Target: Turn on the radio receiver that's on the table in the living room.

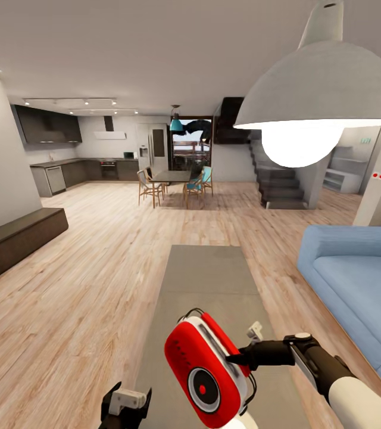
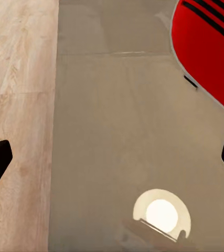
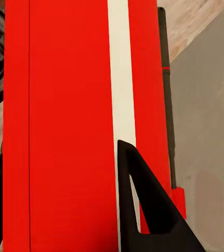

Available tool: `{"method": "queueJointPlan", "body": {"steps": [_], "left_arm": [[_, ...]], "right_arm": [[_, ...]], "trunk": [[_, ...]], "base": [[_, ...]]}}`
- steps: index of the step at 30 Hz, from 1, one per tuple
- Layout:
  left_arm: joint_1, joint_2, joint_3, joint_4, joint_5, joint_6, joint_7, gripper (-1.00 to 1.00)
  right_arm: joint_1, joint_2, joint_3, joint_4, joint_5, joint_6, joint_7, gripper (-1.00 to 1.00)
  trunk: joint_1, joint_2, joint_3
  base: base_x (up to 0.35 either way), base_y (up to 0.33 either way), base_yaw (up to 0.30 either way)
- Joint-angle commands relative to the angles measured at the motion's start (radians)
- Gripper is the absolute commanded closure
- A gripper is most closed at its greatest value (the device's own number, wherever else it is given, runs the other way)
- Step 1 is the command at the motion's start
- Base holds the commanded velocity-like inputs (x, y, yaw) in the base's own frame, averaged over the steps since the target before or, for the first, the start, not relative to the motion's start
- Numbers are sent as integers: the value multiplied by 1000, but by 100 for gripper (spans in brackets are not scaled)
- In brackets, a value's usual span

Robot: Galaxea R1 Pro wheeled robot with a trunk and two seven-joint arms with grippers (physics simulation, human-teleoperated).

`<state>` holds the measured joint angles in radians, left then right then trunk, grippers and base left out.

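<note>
Our right gripper (image 1: 238, 359) clamped the red radio receiver (image 1: 205, 370), raised above the grey table (image 1: 205, 280), our left gripper (image 1: 125, 400) spread open below, blue sofa (image 1: 357, 280) beside.

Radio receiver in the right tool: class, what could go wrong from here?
1. The radio receiver hangs tilted above the table, pinched at one side by the right tool; it could slip and drop.
2. The open left tool waits close below; reaching for the dial might knock it loose.
</note>
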<state>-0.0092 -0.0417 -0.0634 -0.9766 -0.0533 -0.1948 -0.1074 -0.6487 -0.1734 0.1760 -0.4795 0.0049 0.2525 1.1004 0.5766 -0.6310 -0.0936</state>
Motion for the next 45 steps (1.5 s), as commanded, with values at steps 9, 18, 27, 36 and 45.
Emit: {"method": "queueJointPlan", "body": {"steps": [9, 18, 27, 36, 45], "left_arm": [[0, -2, -4, -1, 0, 4, -24, 100], [0, -1, -3, -7, -3, 4, -40, 100], [0, -1, -185, -139, -139, 274, -43, 100], [0, -28, -404, -190, -160, 455, -186, 100], [-9, -55, -409, -331, -166, 502, -293, 100]], "right_arm": [[0, -3, -6, -4, -6, -43, 1, 100], [0, -3, -6, -3, -7, -84, -17, 100], [0, -2, -6, -3, -6, -85, -46, 100], [0, -2, -6, -3, -6, -85, -47, 100], [0, -1, -6, -2, -6, -85, -46, 100]], "trunk": [[0, 0, 0], [0, 0, 0], [0, 0, 0], [0, 0, 0], [0, 0, 0]], "base": [[0, 0, 0], [0, 0, 0], [0, 0, 0], [0, 0, 0], [0, 0, 0]]}}
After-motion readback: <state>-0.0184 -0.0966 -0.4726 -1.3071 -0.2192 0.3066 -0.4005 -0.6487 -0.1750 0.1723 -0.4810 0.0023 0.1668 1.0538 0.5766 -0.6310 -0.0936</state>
